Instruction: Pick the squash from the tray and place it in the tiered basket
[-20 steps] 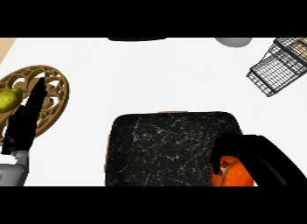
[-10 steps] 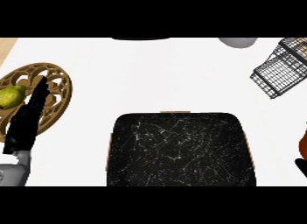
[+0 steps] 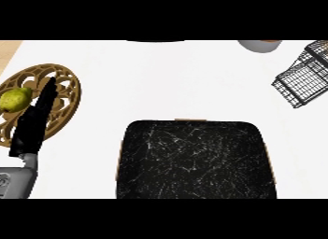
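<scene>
White worktop (image 3: 166,79) fills the frame, bearing a black tray (image 3: 194,161) at lower centre, a wooden trivet (image 3: 63,93) with a yellow-green fruit (image 3: 15,99) at left, the wire basket (image 3: 311,74) upper right, and the left hand (image 3: 35,123) with straight fingers pressed together; no squash shows.

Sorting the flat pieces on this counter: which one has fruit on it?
The round wooden openwork trivet at left; a yellow-green fruit sits on it. The black tray carries nothing.
</scene>
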Motion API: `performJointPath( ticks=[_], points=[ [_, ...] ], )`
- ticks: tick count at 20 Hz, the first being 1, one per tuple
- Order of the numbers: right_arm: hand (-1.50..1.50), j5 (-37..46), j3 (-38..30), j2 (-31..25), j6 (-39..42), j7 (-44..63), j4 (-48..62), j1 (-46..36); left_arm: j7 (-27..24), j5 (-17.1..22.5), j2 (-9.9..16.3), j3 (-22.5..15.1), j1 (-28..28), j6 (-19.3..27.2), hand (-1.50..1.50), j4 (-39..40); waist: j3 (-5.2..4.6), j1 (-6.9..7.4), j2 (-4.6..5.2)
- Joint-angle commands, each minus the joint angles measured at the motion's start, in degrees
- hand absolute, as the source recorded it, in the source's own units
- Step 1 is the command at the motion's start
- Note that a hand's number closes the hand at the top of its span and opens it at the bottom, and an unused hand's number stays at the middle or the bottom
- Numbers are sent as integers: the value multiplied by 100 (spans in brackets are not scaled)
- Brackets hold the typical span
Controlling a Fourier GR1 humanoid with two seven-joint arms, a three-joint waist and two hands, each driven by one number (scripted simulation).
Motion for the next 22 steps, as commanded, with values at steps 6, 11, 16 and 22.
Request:
performJointPath(
  ticks=[6, 11, 16, 22],
  points=[
    [150, 1707, 628, 13, -537, -1363, 1306, -734, -51, -110, -132, 71, -18, -129, 0, 72, 3, 43, 12],
    [150, 3134, 1172, -254, -1461, -1782, 2434, -1417, -50, -210, -157, -6, -135, -98, 0, 25, 3, 225, 63],
    [150, 3790, 1286, -337, -2050, -2637, 4203, -2126, 34, -259, -246, 4, -435, -125, 0, 278, 4, 195, 67],
    [150, 4048, 1308, -606, -2039, -3999, 6078, -2978, 138, -141, -178, 95, -313, -314, 0, 21, 9, 257, 71]
  ],
)
